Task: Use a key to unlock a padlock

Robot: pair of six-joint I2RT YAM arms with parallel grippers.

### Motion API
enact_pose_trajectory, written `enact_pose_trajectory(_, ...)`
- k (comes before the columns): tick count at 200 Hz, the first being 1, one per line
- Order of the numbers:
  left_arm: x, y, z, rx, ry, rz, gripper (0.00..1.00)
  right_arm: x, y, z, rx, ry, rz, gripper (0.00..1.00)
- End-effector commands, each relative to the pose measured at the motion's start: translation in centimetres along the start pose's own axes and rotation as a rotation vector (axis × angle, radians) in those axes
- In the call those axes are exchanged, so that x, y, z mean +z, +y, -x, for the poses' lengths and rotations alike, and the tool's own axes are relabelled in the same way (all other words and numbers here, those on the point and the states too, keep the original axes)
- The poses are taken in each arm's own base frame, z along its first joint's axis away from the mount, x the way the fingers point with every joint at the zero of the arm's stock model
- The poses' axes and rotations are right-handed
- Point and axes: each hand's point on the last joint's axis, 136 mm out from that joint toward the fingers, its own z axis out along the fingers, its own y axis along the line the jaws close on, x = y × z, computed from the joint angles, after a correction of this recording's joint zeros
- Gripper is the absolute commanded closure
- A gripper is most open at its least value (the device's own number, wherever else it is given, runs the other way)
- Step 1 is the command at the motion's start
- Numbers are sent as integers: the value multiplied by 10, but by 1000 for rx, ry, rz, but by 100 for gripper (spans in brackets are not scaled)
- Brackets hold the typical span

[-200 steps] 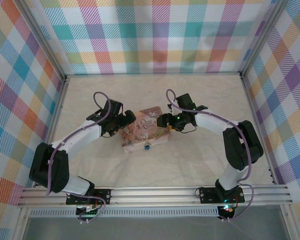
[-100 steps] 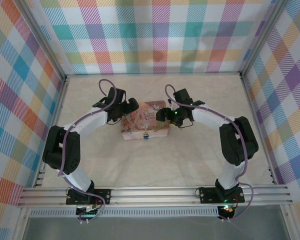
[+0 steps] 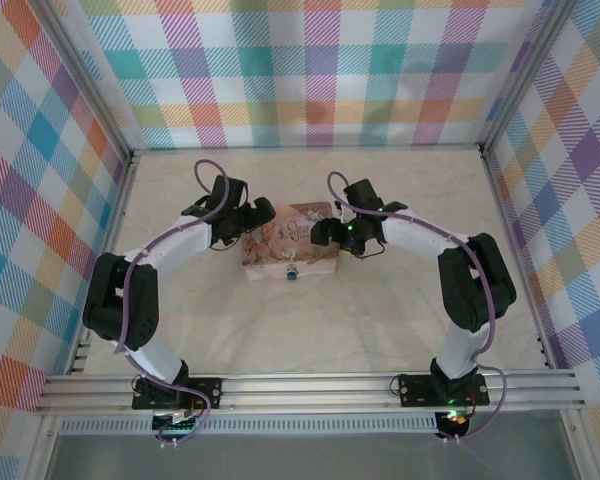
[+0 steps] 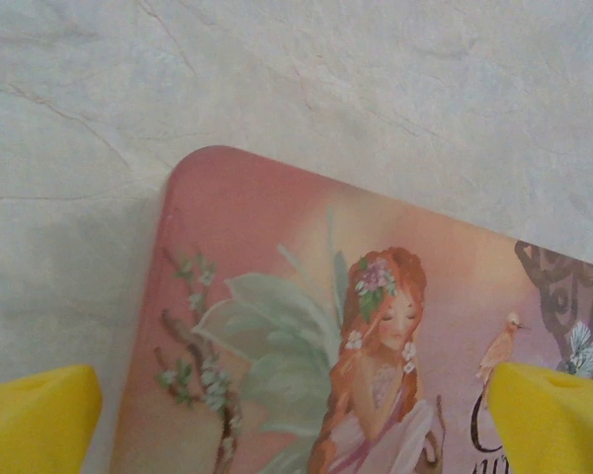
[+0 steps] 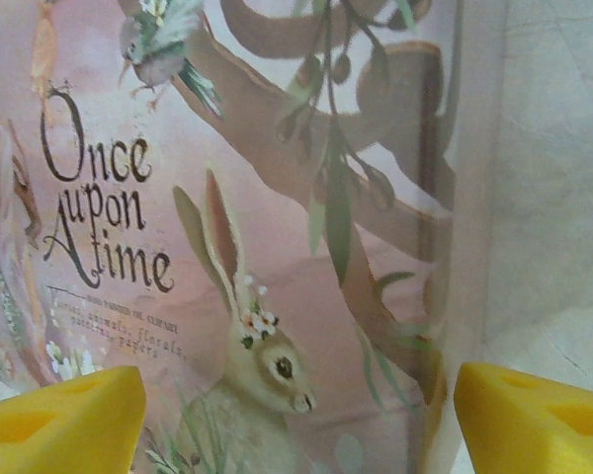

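One pink tin [image 3: 290,243], one padlock [image 3: 293,271], one table [image 3: 380,330], three plaid walls [image 3: 310,70]. Two arms: left arm [image 3: 165,255], right arm [image 3: 430,240]. Two grippers, left gripper [image 4: 295,415] and right gripper [image 5: 298,415], each with two yellow fingertips [image 4: 35,420], so four tips total.

pink illustrated tin [image 3: 290,246] flat on pale table [image 3: 380,320] — plaid walls [image 3: 320,70] around
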Motion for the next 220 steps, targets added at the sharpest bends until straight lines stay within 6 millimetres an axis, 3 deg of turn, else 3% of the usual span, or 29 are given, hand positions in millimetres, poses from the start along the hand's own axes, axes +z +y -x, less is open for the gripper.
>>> enact_pose_trajectory(1,-20,13,7,16,-28,25,0,-21,5,-1,-22,-31,-25,18)
enact_pose_trajectory(31,-35,28,9,20,-52,65,0,-39,-5,-1,-39,-57,-85,18)
enact_pose_trajectory(54,-48,27,1,18,-33,42,0,-55,-17,2,-43,-89,-147,18)
enact_pose_trajectory(105,-79,-4,-56,108,134,-67,5,-82,-46,14,-100,-131,-278,21)
enact_pose_trajectory(149,-102,-42,-107,218,213,-159,12,-81,-60,21,-125,-69,-324,20)
enact_pose_trajectory(171,-111,-58,-117,260,216,-196,12,-75,-65,25,-138,-54,-330,21)
enact_pose_trajectory(183,-112,-65,-123,270,227,-218,12,-70,-69,26,-140,-38,-330,26)
enact_pose_trajectory(220,-101,-74,-138,293,259,-212,11,-45,-81,27,-132,33,-340,33)
